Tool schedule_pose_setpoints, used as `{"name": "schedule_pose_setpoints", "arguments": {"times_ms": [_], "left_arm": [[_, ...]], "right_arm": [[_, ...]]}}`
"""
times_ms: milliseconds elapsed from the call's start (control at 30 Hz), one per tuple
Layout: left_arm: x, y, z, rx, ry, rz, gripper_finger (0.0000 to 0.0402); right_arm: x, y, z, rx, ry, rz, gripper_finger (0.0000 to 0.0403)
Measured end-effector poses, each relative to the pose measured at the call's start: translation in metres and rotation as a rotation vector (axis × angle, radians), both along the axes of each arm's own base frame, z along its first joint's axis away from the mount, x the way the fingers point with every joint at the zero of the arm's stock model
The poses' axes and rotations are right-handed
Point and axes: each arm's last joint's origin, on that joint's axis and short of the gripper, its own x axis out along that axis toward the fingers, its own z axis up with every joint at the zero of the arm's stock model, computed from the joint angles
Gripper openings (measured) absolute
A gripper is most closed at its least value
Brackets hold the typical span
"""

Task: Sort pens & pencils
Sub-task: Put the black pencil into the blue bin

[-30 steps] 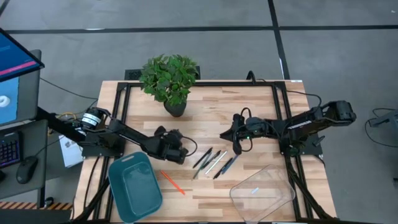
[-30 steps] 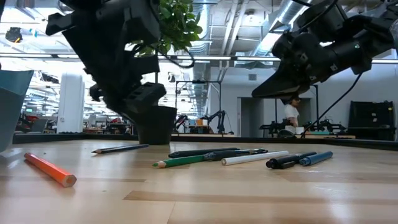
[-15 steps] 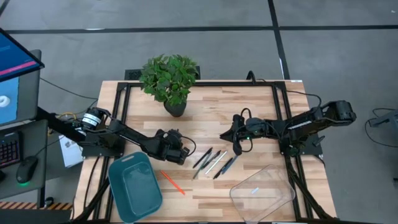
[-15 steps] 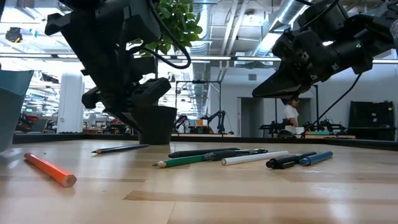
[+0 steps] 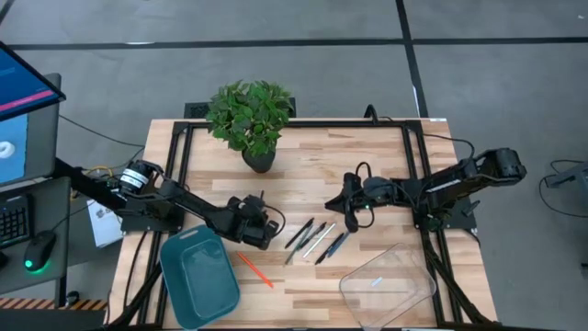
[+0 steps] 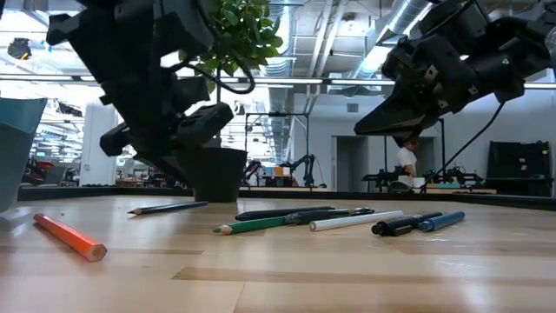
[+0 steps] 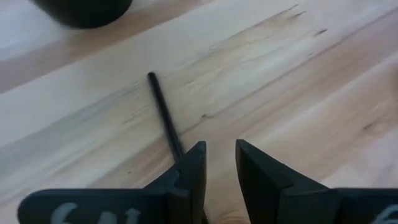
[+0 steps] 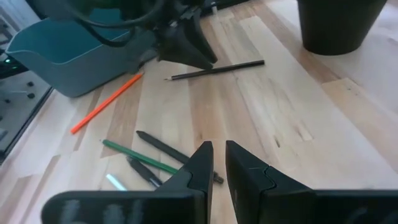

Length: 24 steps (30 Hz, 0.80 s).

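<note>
A lone black pencil (image 7: 163,112) lies flat on the wooden table in front of the plant pot. My left gripper (image 7: 219,155) is low over it and open. The pencil runs beside and under one finger (image 7: 194,163), not between the two. In the right wrist view the left gripper's fingertips (image 8: 198,57) stand just above this pencil (image 8: 219,67). An orange pencil (image 5: 255,269) lies near the teal tray (image 5: 199,276). Several pens and pencils (image 5: 314,241) lie side by side at mid-table. My right gripper (image 8: 217,152) hovers above them with a narrow gap and nothing between its fingers. My left gripper has one finger (image 7: 194,163) over the black pencil's near part (image 7: 176,144), slanting down from the table's left. That finger hides where they meet, so I cannot tell whether it touches. The pencil lies flat on the table.
A potted plant (image 5: 250,118) stands at the far side. A clear plastic container (image 5: 386,283) sits at the near right and holds one small whitish piece. Bare wood lies between the orange pencil and the group of pens.
My left gripper has rolled about its own pointing line, staying low over the black pencil. The pencils have not moved.
</note>
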Motion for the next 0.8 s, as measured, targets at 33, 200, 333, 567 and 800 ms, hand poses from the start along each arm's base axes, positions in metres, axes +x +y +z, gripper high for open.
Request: {"name": "schedule_pose_setpoints", "arguments": {"times_ms": [33, 200, 333, 567, 800], "left_arm": [[-0.003, 0.000, -0.002, -0.001, 0.004, 0.008, 0.0077], [-0.010, 0.002, -0.010, -0.011, 0.003, 0.046, 0.0077], [-0.010, 0.000, -0.010, -0.020, -0.015, 0.050, 0.0077], [-0.009, -0.001, -0.011, -0.038, -0.023, 0.047, 0.0077], [-0.005, 0.000, -0.025, -0.008, -0.009, 0.051, 0.0077]], "right_arm": [[0.000, 0.001, 0.000, 0.000, 0.000, 0.006, 0.0066], [0.000, 0.007, 0.001, 0.014, -0.011, 0.024, 0.0066], [0.000, 0.009, 0.001, 0.039, -0.012, 0.024, 0.0066], [0.000, 0.011, 0.001, 0.050, -0.011, 0.026, 0.0066], [0.000, 0.011, 0.001, 0.049, -0.010, 0.026, 0.0066]]}}
